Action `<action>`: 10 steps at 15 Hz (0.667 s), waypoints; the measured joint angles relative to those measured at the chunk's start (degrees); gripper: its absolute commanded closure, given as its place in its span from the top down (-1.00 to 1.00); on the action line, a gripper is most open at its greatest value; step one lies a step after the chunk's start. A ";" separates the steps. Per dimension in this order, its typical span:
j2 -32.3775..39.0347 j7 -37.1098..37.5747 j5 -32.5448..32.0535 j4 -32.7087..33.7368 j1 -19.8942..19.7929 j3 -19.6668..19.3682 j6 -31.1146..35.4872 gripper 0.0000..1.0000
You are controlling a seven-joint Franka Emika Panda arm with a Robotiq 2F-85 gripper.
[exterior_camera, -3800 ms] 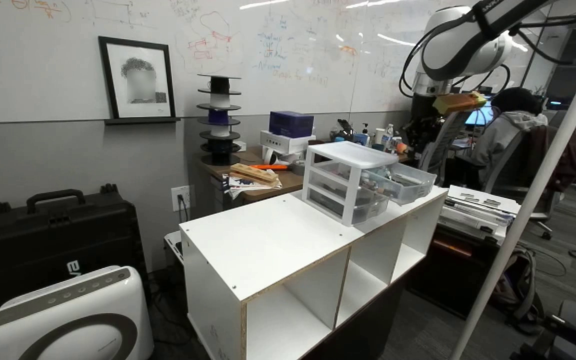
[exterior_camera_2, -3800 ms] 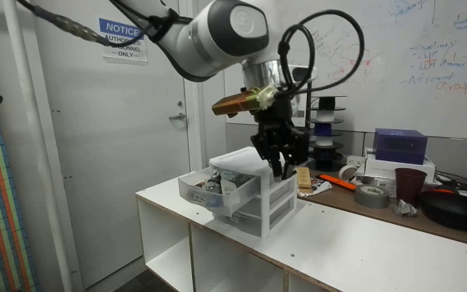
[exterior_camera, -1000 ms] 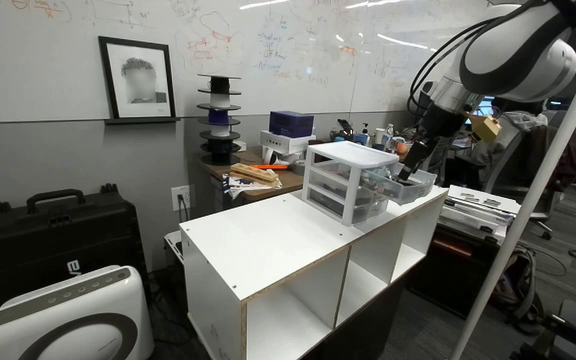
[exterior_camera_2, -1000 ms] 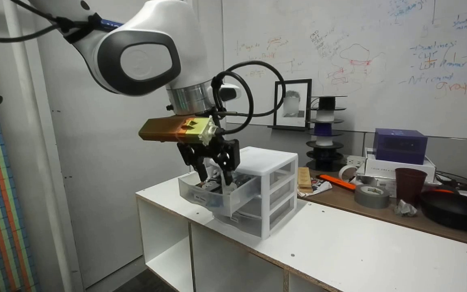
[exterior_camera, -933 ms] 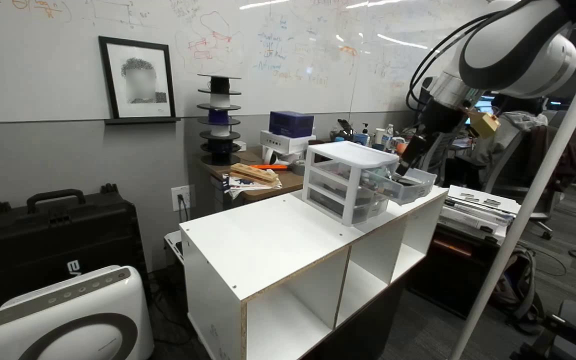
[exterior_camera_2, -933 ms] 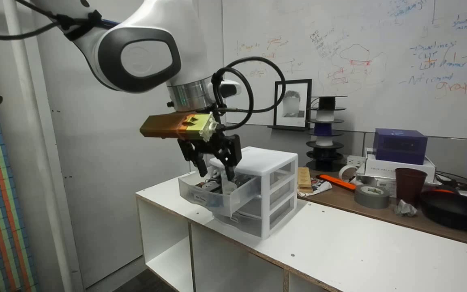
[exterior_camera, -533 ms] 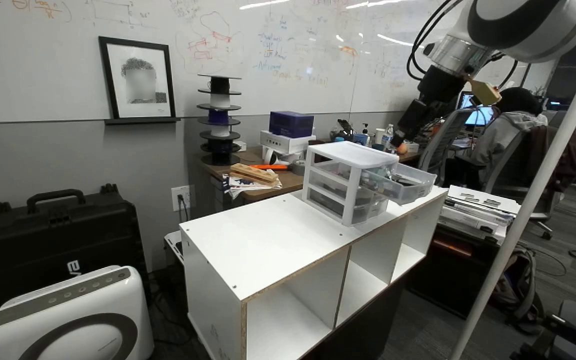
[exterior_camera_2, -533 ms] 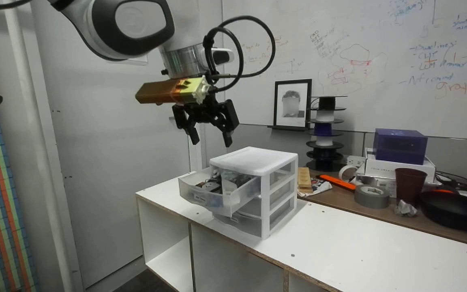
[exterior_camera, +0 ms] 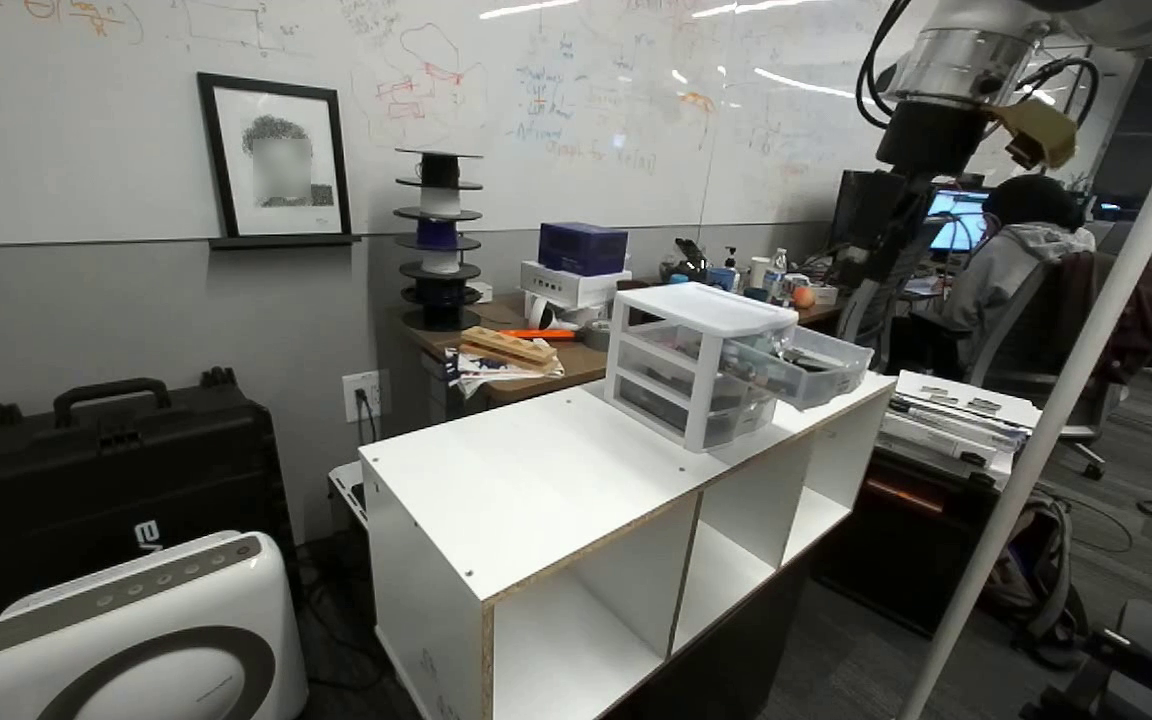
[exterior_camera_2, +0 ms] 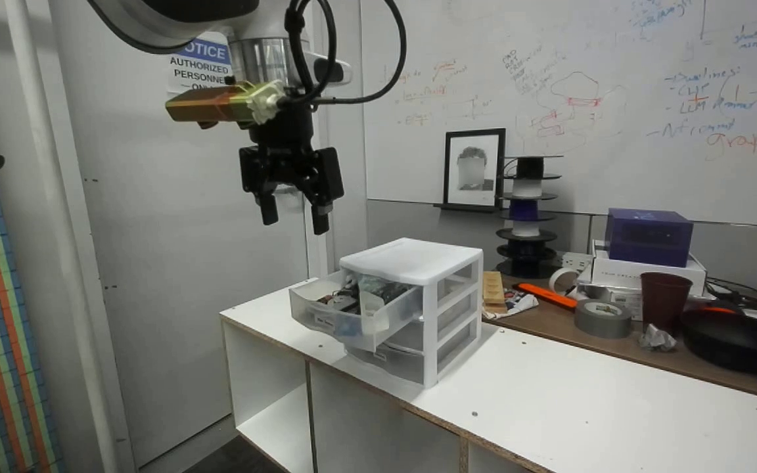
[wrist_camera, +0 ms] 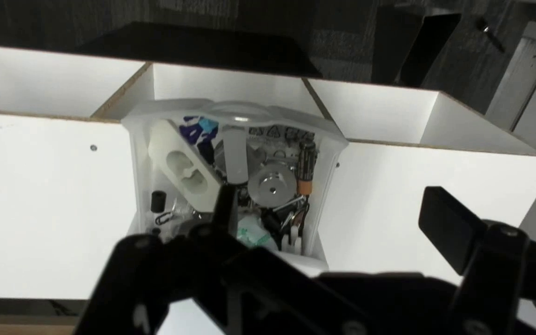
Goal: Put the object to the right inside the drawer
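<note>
The clear-plastic drawer [exterior_camera_2: 345, 328] is pulled out of the white-framed unit and shows in both exterior views. Looking down into it, the wrist view gives a crowded mix: a metal disc [wrist_camera: 272, 186], an off-white slotted piece [wrist_camera: 185, 172], a light grey strip [wrist_camera: 235, 158] and a black-and-orange stick [wrist_camera: 306, 170]. Which of these is the task's object I cannot tell. My gripper [exterior_camera_2: 294, 218] points down in the air above and outside the drawer's front, open, its fingers well apart and nothing between them. One finger [wrist_camera: 226, 204] covers part of the drawer's contents from the wrist camera.
The drawer unit's frame [exterior_camera_2: 451, 315] stands on a white open-fronted shelf [exterior_camera_2: 582, 401]. Behind is a desk [exterior_camera_2: 549, 335] with a tape roll [exterior_camera_2: 602, 317], a dark red cup [exterior_camera_2: 664, 299] and a black pan [exterior_camera_2: 740, 341]. A pale pole [exterior_camera: 1056, 400] rises near the arm.
One second ago the fingers were down at the drawer with the wrist tilted. Since then the gripper has risen clear, spread its jaws wider and turned upright. The drawer has stayed put.
</note>
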 measured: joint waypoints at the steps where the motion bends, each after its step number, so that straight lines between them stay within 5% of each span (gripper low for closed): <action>1: -0.76 0.79 -0.04 -0.88 0.00 0.03 -1.47 1.00; 7: -3.82 5.04 -1.33 -8.93 -0.16 0.02 -2.46 1.00; 8: -3.89 5.73 -2.06 -10.16 -0.30 0.01 -1.49 0.90; 9: -3.83 6.34 -2.63 -11.33 -0.48 -0.06 -0.11 0.46; 10: -3.61 6.73 -2.85 -12.33 -0.67 -0.16 1.38 0.41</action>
